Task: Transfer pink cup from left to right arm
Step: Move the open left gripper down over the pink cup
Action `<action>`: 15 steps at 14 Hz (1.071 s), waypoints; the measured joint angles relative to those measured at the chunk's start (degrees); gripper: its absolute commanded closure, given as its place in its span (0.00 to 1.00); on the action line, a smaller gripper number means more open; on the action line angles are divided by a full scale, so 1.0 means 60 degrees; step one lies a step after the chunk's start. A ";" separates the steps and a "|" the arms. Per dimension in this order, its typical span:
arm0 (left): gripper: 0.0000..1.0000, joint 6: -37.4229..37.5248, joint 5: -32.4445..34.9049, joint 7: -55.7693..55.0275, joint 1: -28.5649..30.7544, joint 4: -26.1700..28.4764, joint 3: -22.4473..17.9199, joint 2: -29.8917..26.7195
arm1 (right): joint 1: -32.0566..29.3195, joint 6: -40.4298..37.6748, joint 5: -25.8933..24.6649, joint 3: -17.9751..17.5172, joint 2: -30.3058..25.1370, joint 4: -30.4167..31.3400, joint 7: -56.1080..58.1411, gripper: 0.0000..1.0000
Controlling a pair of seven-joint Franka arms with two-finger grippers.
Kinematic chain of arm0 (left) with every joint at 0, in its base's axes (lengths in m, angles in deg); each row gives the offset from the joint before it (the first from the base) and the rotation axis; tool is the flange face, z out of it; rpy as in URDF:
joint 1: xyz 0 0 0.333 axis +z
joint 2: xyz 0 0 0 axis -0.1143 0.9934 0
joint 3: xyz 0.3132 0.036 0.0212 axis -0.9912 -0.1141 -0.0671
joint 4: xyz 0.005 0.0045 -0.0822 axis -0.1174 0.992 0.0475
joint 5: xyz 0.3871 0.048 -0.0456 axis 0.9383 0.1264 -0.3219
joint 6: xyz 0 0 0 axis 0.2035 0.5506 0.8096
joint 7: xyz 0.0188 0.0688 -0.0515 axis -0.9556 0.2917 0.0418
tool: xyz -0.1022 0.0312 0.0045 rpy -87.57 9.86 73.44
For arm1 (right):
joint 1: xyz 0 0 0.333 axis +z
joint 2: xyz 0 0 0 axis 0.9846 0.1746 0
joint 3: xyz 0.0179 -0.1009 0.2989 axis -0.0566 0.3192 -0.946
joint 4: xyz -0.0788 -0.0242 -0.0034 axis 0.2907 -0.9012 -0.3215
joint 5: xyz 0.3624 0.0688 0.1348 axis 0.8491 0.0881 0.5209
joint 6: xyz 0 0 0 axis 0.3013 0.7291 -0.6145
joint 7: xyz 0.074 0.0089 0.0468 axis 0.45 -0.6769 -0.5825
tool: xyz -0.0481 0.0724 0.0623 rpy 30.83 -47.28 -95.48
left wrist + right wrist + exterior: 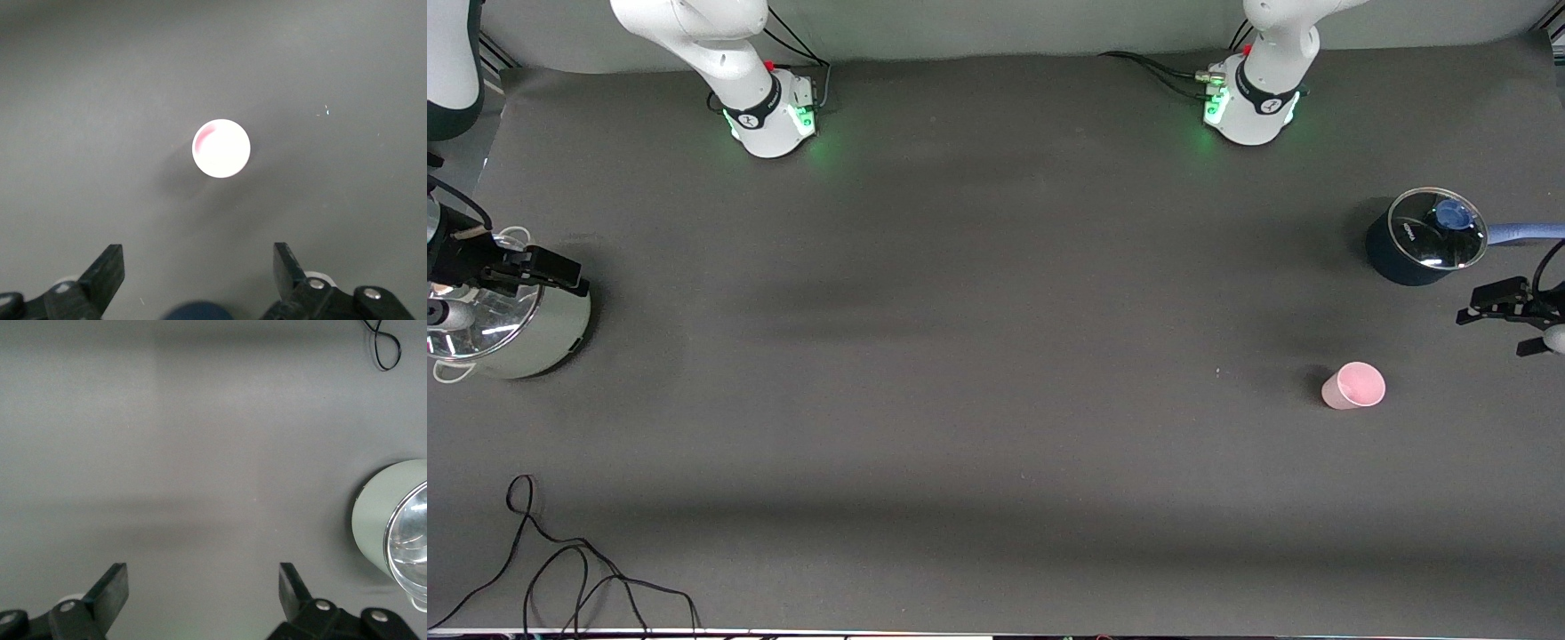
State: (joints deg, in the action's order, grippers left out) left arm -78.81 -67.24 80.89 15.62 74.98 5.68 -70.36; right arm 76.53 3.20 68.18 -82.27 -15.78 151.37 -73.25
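Observation:
The pink cup stands upright on the dark table mat toward the left arm's end, nearer to the front camera than the dark blue pot. In the left wrist view the cup shows from above, rim up, well clear of the fingers. My left gripper hovers open and empty beside the blue pot, apart from the cup; its fingers stand wide apart around the gripper's middle. My right gripper hovers open and empty beside the pale green pot; in its wrist view the gripper shows over bare mat.
A dark blue pot with a glass lid and a blue handle stands at the left arm's end. A pale green pot with a glass lid stands at the right arm's end and shows in the right wrist view. A black cable lies near the front edge.

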 measured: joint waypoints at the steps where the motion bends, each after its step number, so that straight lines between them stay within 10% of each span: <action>1: 0.01 -0.0244 -0.0357 0.1061 0.0214 -0.0002 -0.0001 0.0253 | 0.0000 0.0000 0.0000 0.0000 0.0000 0.0000 0.0000 0.00; 15: 0.01 -0.0616 -0.5101 1.0070 0.1632 -0.0410 0.0085 0.4071 | 0.0002 0.0000 0.0000 0.0000 0.0028 0.0000 0.0000 0.00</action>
State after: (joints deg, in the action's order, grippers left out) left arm -82.51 -97.84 141.31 25.41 72.52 6.19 -45.93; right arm 76.55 3.20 68.18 -82.27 -15.61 151.37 -73.25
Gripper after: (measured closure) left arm 0.013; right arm 0.000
